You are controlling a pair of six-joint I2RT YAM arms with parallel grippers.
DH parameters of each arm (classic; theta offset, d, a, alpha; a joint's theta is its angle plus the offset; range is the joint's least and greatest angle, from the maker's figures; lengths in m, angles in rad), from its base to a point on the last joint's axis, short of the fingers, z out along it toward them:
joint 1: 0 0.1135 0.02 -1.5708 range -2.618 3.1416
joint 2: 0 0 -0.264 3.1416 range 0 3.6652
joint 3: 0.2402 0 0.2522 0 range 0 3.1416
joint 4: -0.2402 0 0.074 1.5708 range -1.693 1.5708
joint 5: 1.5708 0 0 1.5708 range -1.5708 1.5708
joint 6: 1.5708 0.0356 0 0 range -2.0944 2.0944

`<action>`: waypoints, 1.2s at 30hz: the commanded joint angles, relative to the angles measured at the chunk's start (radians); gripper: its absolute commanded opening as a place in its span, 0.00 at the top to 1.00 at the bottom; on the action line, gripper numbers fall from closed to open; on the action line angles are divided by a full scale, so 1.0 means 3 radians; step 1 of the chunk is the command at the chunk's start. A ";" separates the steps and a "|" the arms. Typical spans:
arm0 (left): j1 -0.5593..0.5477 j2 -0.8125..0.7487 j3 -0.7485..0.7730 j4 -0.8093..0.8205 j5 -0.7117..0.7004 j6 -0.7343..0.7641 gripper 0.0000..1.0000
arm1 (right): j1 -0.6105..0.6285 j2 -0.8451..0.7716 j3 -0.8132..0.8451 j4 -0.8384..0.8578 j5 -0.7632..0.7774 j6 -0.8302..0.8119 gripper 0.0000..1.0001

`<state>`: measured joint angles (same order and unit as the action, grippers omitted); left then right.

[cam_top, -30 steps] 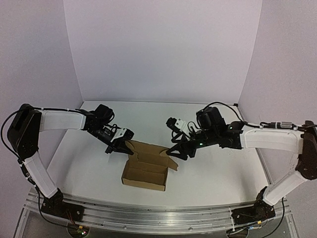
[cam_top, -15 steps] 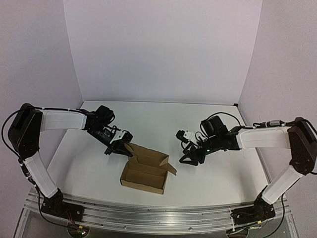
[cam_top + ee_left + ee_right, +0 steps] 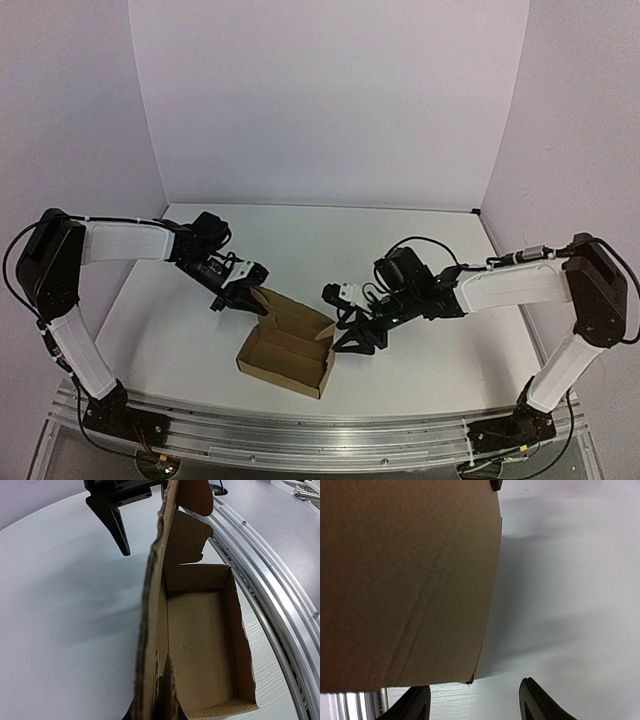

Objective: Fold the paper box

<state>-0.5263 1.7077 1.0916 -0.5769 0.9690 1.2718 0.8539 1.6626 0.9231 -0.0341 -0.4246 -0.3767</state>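
Two grippers meet at one paper box point(image 3: 283, 352), which sits left of centre on the white table point(image 3: 300, 235), turned at a slight angle, its front long edge close to the metal rail point(image 3: 300, 432) along the near side. The box is an open tray with four low walls standing and its lid flap point(image 3: 300, 315) raised along the back long edge. The left gripper point(image 3: 243, 297) is clamped on the left corner of that flap; from the left wrist the cardboard runs edge-on straight up the view, its cut edge rough, with rounded tabs at the far end. The right gripper point(image 3: 352, 338) hangs low just beside the box's right end, jaws apart and holding nothing. From the right wrist both fingertips point(image 3: 417, 705) show at the bottom with bare table between them, and a brown panel of the box fills the upper left, its straight edge and lower corner just ahead of the left finger. Whether that finger touches the cardboard I cannot tell. Plenty of bare table lies behind the box and out to its right; the room in front of it, toward the rail, is narrow.
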 commanded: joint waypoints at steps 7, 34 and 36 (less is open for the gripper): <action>-0.0025 -0.0036 0.0001 -0.0020 -0.0023 -0.0256 1.00 | 0.0173 0.0207 0.0240 0.0452 -0.0049 0.0276 0.39; 0.0010 -0.0156 -0.0088 -0.0135 -0.0078 0.0024 1.00 | 0.0240 -0.0115 -0.0153 0.1003 0.0662 0.0335 0.43; 0.0010 -0.0218 -0.0109 -0.0034 -0.0121 -0.0046 1.00 | 0.0238 -0.0267 -0.0199 0.0935 0.0667 0.0356 0.33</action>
<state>-0.5171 1.6973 1.0649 -0.5934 0.9577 1.2587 0.9298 1.6960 0.8798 0.1837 -0.2492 -0.2863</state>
